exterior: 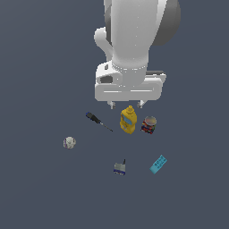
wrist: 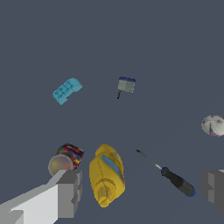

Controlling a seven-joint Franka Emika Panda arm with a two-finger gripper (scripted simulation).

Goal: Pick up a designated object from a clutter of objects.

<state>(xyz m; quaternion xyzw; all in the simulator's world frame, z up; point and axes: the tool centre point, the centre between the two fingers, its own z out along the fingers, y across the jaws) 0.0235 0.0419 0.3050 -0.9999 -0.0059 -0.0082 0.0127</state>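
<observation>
Gripper (exterior: 127, 105) open and empty above the clutter; brick (exterior: 158, 164) lies apart on the floor.

In the exterior view you see the arm (exterior: 134, 40) hanging over the mustard bottle (exterior: 128, 120), with the two fingertips spread wide and nothing between them. In the wrist view the fingers (wrist: 65, 192) stand at either side of the frame, well apart, with the bottle and the screwdriver (wrist: 168, 175) lying between them on the floor. The can (exterior: 149, 125) stands just beside the bottle on the exterior view's right. The cyan brick lies flat, studs up, well apart from the gripper, toward the exterior view's lower right. The grey-blue item (exterior: 120, 167) lies near the brick on its left. The ball (exterior: 69, 142) sits alone at the exterior view's left.
</observation>
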